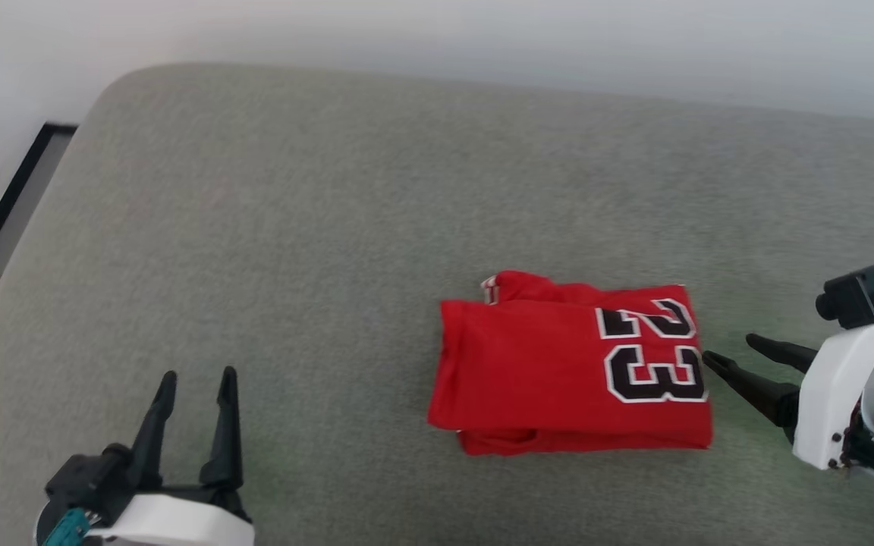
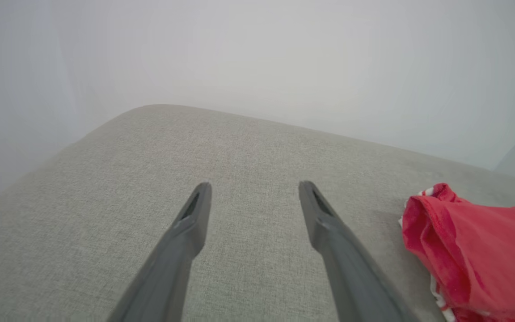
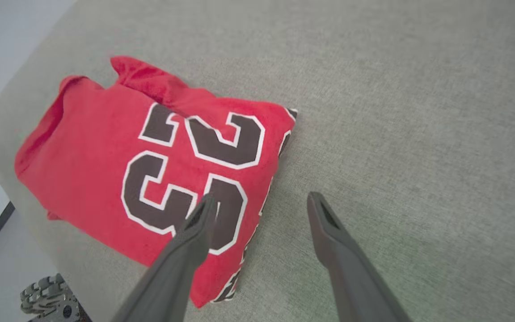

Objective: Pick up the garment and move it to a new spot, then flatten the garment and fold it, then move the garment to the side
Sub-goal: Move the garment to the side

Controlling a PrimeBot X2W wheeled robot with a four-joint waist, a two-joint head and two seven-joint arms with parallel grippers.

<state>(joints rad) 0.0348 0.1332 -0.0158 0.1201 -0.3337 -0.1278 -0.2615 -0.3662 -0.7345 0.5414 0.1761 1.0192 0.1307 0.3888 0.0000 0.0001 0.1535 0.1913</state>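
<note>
The garment (image 1: 558, 371) (image 2: 472, 250) (image 3: 105, 179) lies folded into a thick red rectangle on the grey fabric-covered worktop (image 1: 315, 227) (image 2: 248, 143) (image 3: 418, 112). Its black, white-outlined "23" faces up on the end nearest the right fingers (image 1: 744, 381) (image 3: 195, 232). A bit of striped trim peeks out at the corner farthest from them. Those right fingers are spread apart and hold nothing. They point at the numbered edge, with the nearer tip just at the cloth's border; I cannot tell whether it touches. Looking along them, one finger sits over the lower numeral and the other over bare worktop just beside the fold. The left fingers (image 1: 224, 425) (image 2: 324, 223) are well apart from the garment. They too are splayed wide and empty, pointing out over bare grey fabric, and the shirt's rumpled end lies off to their right side. Beyond both pairs of fingertips, the worktop's rounded far edge meets a pale wall (image 1: 437, 30) (image 2: 257, 53). Off to the left of the right fingers, part of the left gripper shows.
</note>
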